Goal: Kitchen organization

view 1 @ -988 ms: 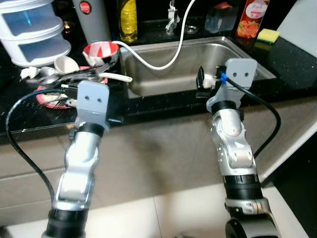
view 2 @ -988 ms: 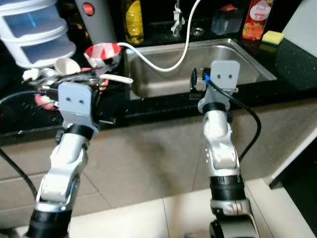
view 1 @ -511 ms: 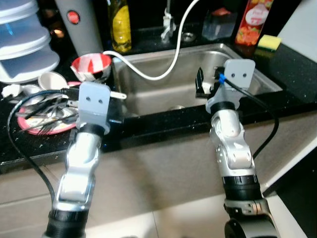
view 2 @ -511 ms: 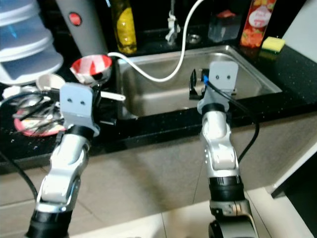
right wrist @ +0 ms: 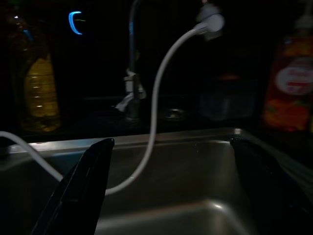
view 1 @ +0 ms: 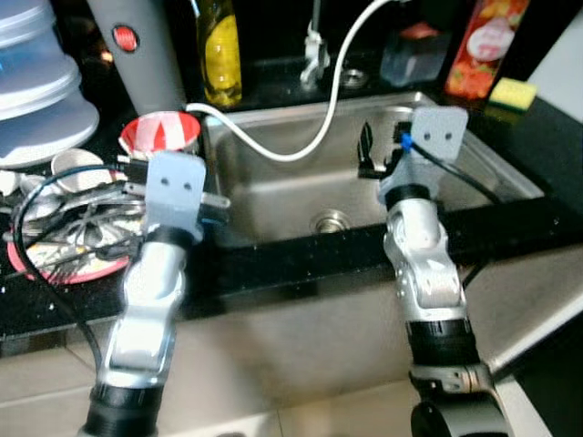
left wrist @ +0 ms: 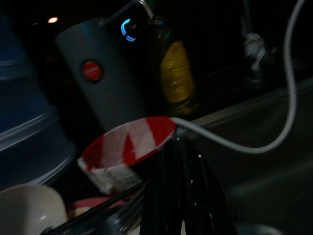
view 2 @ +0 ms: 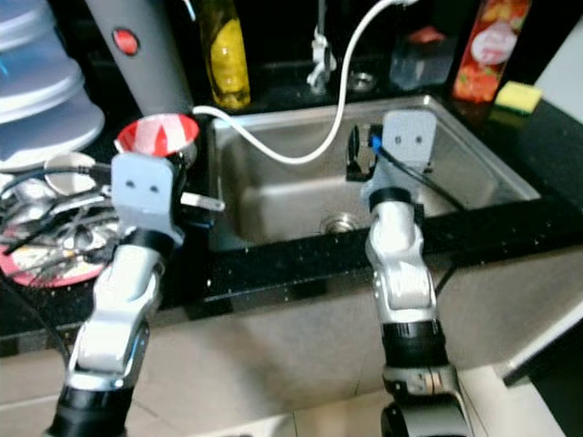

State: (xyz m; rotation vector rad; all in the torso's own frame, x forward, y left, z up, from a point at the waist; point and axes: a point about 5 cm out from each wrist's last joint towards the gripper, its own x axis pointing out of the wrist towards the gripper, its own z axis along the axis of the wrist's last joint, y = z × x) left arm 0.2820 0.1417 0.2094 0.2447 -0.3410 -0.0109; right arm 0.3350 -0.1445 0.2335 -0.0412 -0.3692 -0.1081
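Note:
A stainless sink (view 1: 273,196) is set in the black counter (view 1: 510,214), with a drain (view 1: 330,221) in its floor and a white hose (view 1: 319,109) hanging into it. My right gripper (right wrist: 170,143) is open above the sink's front part, facing the tap (right wrist: 131,83); its fingers (view 1: 367,150) hold nothing. A red and white bowl (view 1: 159,134) stands left of the sink. My left gripper (left wrist: 179,149) is shut and sits just in front of that bowl, above a red plate (view 1: 64,269) piled with cutlery (view 1: 77,228).
Behind the bowl stand a grey appliance with a red button (view 1: 137,50) and a yellow oil bottle (view 1: 220,55). Stacked clear containers (view 1: 41,82) are at far left. A red bottle (view 1: 490,45) and a yellow sponge (view 1: 513,92) sit behind the sink's right side. White cups (view 1: 77,164) lie by the plate.
The camera has moved closer over the counter, so the sink's drain has come into view. Both arms now reach over the counter edge, the right one over the sink.

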